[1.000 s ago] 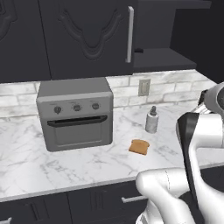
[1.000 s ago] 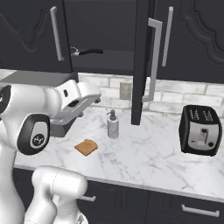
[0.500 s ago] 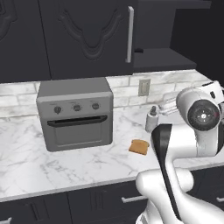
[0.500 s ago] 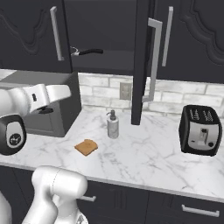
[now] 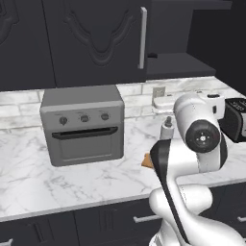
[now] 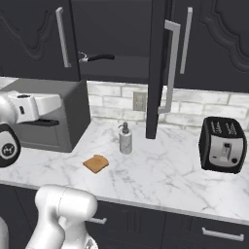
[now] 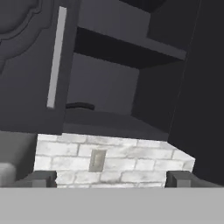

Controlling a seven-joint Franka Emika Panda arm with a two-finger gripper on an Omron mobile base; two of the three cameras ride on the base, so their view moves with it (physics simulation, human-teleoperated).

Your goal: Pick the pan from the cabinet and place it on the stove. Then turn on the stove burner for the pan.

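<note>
The cabinet [image 6: 121, 44] stands open, its door [image 6: 156, 73] swung out edge-on. On the lower shelf lies the pan; its slim dark handle [image 6: 97, 57] pokes out past the closed left door, which hides the body. In the hand view the pan handle [image 7: 81, 106] lies on the shelf, above and left of centre. My gripper [image 7: 111, 179] is open, fingertips [image 7: 43, 178] wide apart, with nothing between them. It sits well below and short of the shelf, facing the brick backsplash. The white hand [image 6: 44, 104] hovers in front of the toaster oven. The stove is out of view.
A grey toaster oven [image 5: 81, 122] stands on the marble counter [image 6: 160, 175] under the closed doors. A soap dispenser [image 6: 125, 138], a bread slice [image 6: 96, 163] and a black toaster [image 6: 223, 145] are also on the counter. A wall outlet [image 7: 97, 159] sits in the backsplash.
The arm has swung: its elbow came forward and the hand drew back to the left in the right base view, turning up toward the open cabinet. The jaws stayed open.
</note>
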